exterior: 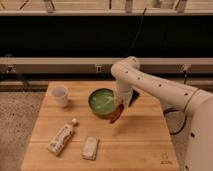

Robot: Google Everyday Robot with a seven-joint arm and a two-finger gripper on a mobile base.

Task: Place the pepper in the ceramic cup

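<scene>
The white ceramic cup [60,96] stands at the back left of the wooden table [145,145]. My gripper [119,106] hangs at the right rim of the green bowl [102,101] and is shut on the dark red pepper [116,114], which points down from the fingers, held above the table. The cup is well to the left of the gripper, beyond the bowl.
A white bottle [62,137] lies on its side at the front left. A small pale packet [90,147] lies to its right. My white arm [160,90] reaches in from the right. A black rail and wall run behind the table.
</scene>
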